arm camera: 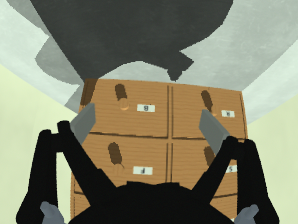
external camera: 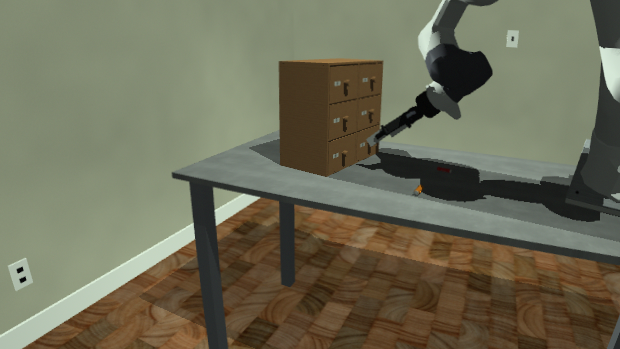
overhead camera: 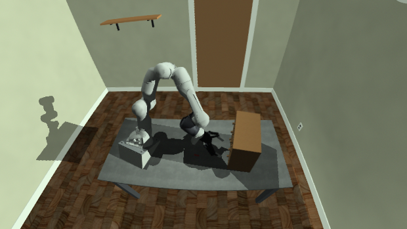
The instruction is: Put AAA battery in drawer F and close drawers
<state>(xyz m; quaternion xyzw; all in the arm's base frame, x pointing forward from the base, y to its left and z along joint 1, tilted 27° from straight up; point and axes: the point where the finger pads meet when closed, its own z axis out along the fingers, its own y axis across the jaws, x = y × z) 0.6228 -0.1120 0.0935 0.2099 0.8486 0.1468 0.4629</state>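
Note:
The small chest (overhead camera: 248, 132) (external camera: 304, 118) stands upright at the table's far end from the arm's base, with all visible drawers flush. Drawer F (arm camera: 131, 155) is in the middle row, its label upside down in the wrist view. It is the right-hand middle drawer (external camera: 366, 107) in the exterior view. My gripper (overhead camera: 218, 145) (external camera: 373, 139) (arm camera: 148, 115) is open and empty, its fingers tilted down before the chest's lower front. A small orange-and-grey piece (external camera: 418, 190) and a small dark red piece (overhead camera: 196, 155) (external camera: 443, 169) lie on the table; which one is the AAA battery is too small to tell.
The grey table (overhead camera: 171, 178) (external camera: 240, 173) carries the chest and the arm's base. Short knobs stick out of the drawer fronts, among them drawer F's knob (arm camera: 119, 167). Drawer B (arm camera: 145, 122) is directly under drawer F. A shelf (overhead camera: 131, 20) hangs on the wall.

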